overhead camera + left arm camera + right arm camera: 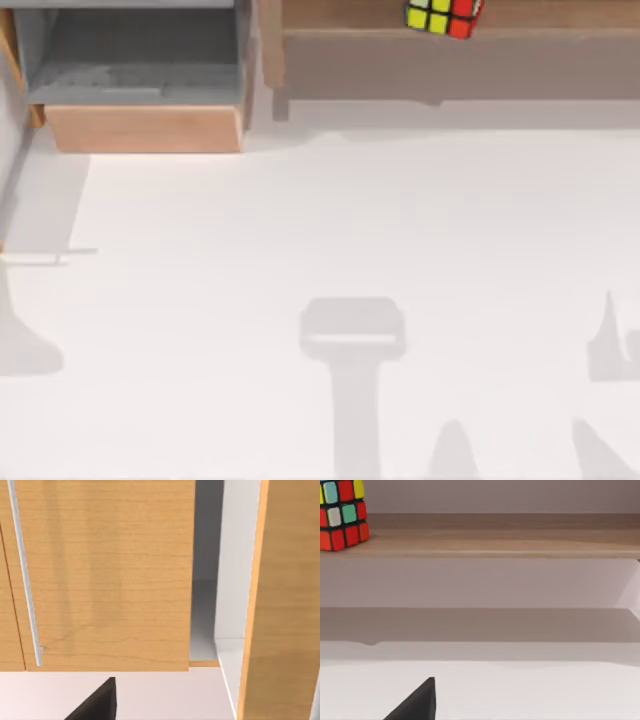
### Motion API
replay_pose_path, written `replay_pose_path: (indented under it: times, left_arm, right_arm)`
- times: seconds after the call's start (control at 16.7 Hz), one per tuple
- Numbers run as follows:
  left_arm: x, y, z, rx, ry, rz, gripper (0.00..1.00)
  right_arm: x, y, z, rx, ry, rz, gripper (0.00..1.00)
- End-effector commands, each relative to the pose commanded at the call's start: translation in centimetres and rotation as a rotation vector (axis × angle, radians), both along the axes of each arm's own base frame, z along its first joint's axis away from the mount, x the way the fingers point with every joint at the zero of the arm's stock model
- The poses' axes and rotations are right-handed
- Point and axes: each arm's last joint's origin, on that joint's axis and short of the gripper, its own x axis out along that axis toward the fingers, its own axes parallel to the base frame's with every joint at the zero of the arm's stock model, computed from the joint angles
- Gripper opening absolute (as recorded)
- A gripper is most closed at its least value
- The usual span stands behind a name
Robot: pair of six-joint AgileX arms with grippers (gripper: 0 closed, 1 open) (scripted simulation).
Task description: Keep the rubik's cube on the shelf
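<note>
The rubik's cube (443,15) rests on the long wooden shelf (340,14) at the back of the table, right of centre, with yellow and red stickers facing up. In the right wrist view the rubik's cube (342,515) stands on the shelf (495,542), apart from and well above a dark piece of my right gripper (415,704), which hangs over the white table. A dark piece of my left gripper (95,704) sits close in front of a light wooden cabinet front (110,575). Nothing is held by either gripper.
A wooden box with a grey inside (145,128) stands at the back left. The left wrist view faces a wooden door with a thin metal handle (22,575) and a narrow grey opening (205,610). Arm shadows (352,340) lie on the white table (300,220).
</note>
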Motion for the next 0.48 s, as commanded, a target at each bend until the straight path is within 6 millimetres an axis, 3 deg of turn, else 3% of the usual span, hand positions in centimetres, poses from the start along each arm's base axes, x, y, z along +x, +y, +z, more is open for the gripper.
replay_pose_path:
  times: [0.48]
  left_arm:
    - [0.0, 0.0, 0.0, 0.0, 0.0, 0.0, 0.32]
  right_arm:
    - [0.0, 0.0, 0.0, 0.0, 0.0, 0.0, 1.0]
